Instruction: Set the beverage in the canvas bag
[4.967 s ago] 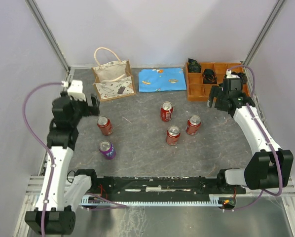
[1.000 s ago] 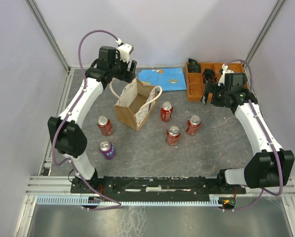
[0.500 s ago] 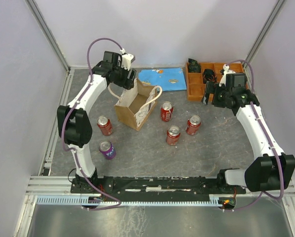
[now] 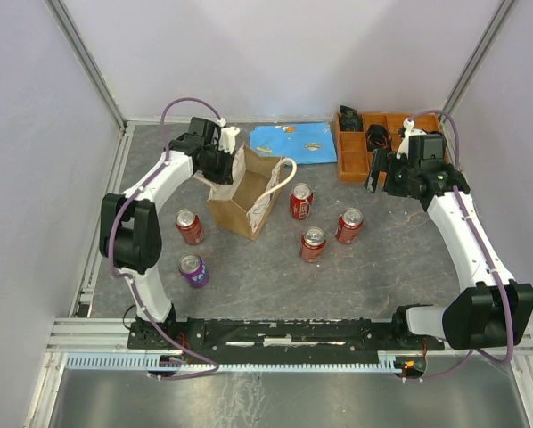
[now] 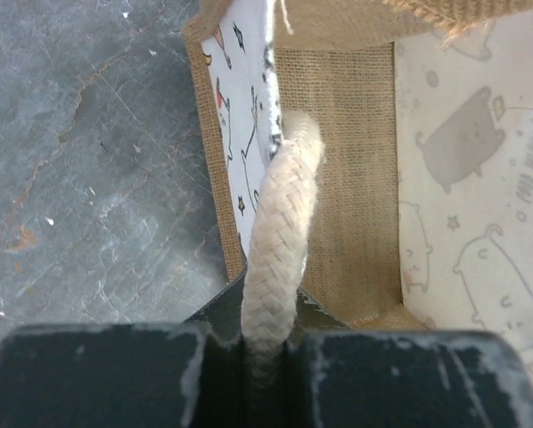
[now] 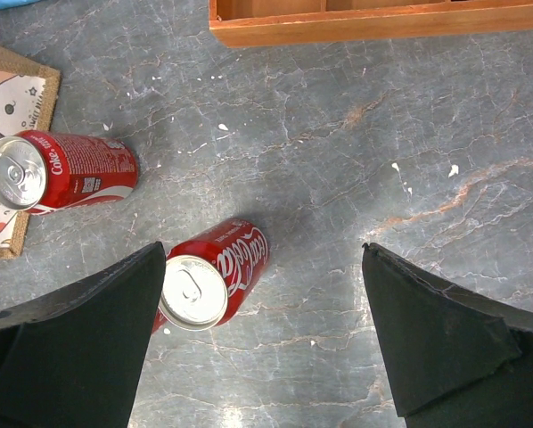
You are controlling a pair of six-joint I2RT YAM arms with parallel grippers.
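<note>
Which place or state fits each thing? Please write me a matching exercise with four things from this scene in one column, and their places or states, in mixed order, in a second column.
Things:
1. canvas bag
2. purple can
3. blue cloth
4. right gripper

Places or states:
A. open, with a red Coca-Cola can in view between its fingers
B. flat at the far edge, left of the wooden compartment tray
C. upright, the lowest can in the top view
D. open-topped, its rope handle clamped by the left gripper

Pairs: 1-D, 2-C, 3-B, 4-A
</note>
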